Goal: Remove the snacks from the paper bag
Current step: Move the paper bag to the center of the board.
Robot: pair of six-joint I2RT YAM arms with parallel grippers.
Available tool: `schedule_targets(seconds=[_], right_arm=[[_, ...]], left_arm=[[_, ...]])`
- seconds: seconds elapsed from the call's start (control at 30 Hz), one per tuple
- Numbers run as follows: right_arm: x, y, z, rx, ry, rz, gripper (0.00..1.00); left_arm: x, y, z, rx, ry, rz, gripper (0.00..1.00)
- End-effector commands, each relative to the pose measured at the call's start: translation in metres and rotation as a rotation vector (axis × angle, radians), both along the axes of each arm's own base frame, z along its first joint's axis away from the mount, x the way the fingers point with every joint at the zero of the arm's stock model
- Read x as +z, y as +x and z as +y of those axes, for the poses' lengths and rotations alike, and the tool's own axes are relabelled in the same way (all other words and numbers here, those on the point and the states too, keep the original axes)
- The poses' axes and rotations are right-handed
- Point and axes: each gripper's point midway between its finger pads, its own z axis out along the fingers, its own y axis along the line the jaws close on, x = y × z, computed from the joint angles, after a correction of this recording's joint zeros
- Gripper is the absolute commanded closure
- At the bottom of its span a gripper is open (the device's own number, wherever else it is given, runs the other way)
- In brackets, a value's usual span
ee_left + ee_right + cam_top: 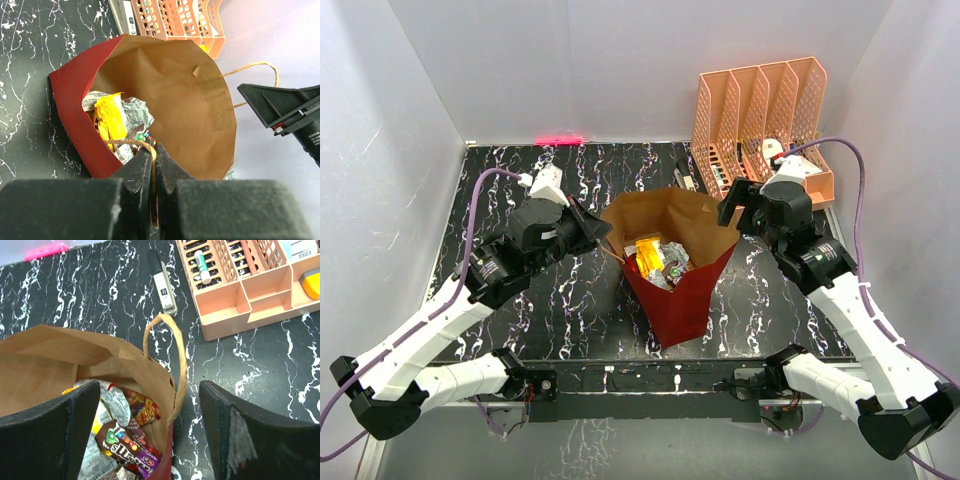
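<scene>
Left end effector (153, 150) on paper bag (170, 85) handle

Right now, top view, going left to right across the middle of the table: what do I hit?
The left fingers → paper bag → right fingers. The rack is skipped: it overlaps the right fingers sideways.

walls (620, 60): plain white, three sides | table (620, 170): black, white marble veining | light: even; red-pink glow (558, 138) at table's far edge
</scene>
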Motion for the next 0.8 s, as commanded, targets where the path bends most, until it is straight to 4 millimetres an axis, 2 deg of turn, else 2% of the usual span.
schedule_targets(seconds=[0.0,0.1,0.33,0.37,0.43,0.47,0.5,0.63,0.73,0.77], right_arm=[[0.034,0.015,-0.001,-0.022,0.014,-0.136,0.24],[0.041,0.016,0.002,0.003,0.018,-0.191,0.38],[0.041,0.021,0.002,-0.001,0.008,-0.212,0.55],[0.043,0.021,0.002,-0.002,0.009,-0.222,0.60],[0.052,0.019,0.002,0.007,0.021,-0.250,0.77],[0.060,0.016,0.003,0.019,0.030,-0.273,0.90],[0.068,0.012,0.005,0.041,0.042,-0.299,0.92],[0.093,-0.004,0.005,0.082,0.067,-0.374,0.93],[0.102,-0.012,-0.003,0.059,0.059,-0.382,0.93],[0.105,-0.014,-0.007,0.048,0.056,-0.382,0.93]], left_arm=[[0.026,-0.001,0.002,0.001,-0.081,-0.058,1.00],[0.024,-0.004,0.004,0.003,-0.077,-0.055,1.00],[0.021,-0.007,0.010,0.011,-0.065,-0.050,1.00],[0.020,-0.008,0.011,0.008,-0.061,-0.047,0.99],[0.019,-0.009,0.012,0.004,-0.050,-0.041,0.96],[0.018,-0.010,0.013,0.007,-0.044,-0.039,0.93],[0.018,-0.011,0.015,0.007,-0.039,-0.036,0.89],[0.019,-0.015,0.020,0.004,-0.025,-0.040,0.65],[0.023,-0.019,0.023,-0.006,-0.023,-0.049,0.44],[0.024,-0.020,0.024,-0.006,-0.021,-0.051,0.34]])
